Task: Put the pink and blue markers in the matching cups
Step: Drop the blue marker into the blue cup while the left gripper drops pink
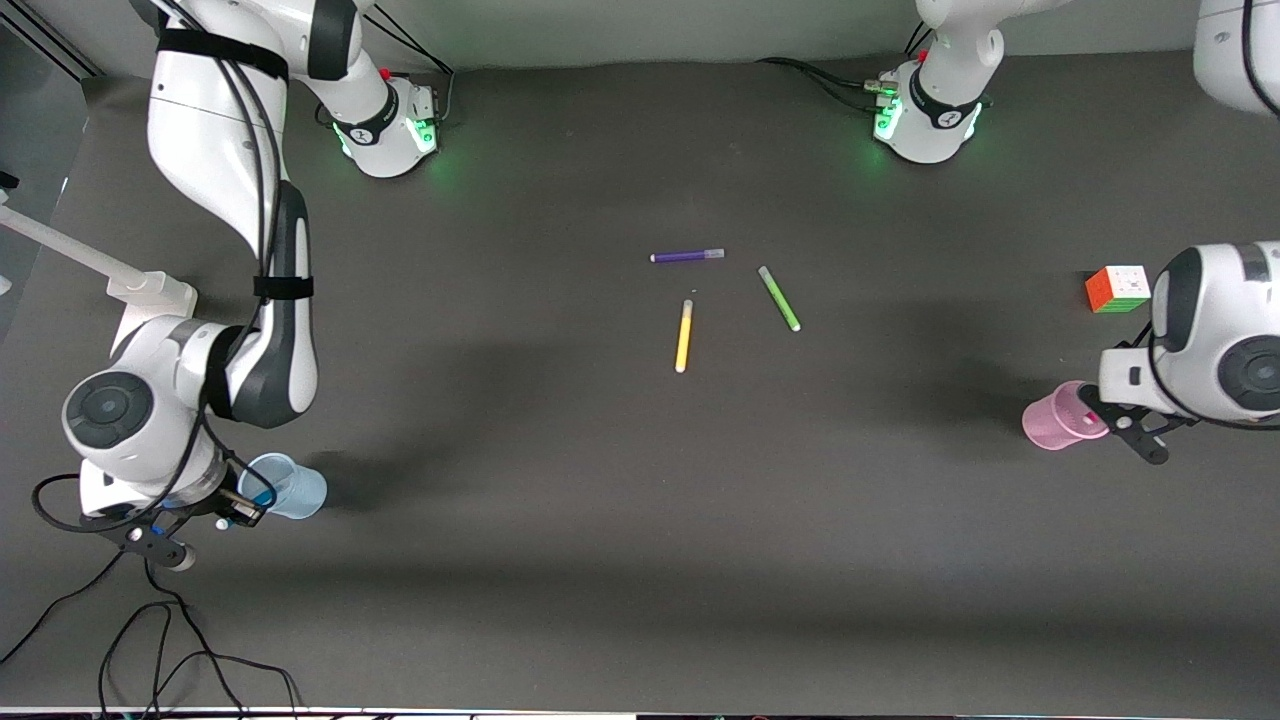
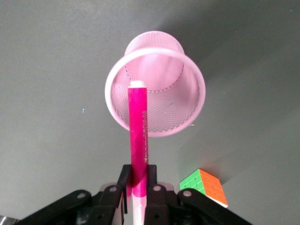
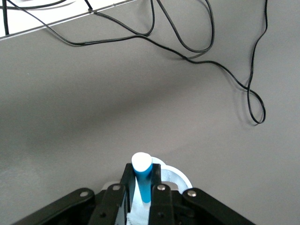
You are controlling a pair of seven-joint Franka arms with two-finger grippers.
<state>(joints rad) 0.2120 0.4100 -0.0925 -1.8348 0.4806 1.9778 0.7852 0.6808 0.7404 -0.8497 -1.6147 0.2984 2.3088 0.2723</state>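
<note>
Left end effector [image 2: 139, 187] clamped on pink marker [image 2: 138, 131], poised over pink cup [image 2: 187, 108] near cube [image 2: 206, 186]. Right end effector [image 3: 143, 192] clamped on blue marker [image 3: 142, 178], above blue cup [image 1: 300, 488].

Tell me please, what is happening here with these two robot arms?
Each arm holds one marker above its matching cup. The left gripper is shut on the pink marker, over the pink cup near a colour cube. The right gripper is shut on the blue marker, over the blue cup. Neither marker is released yet. Purple, yellow and green pens lie mid-table, untouched.
</note>
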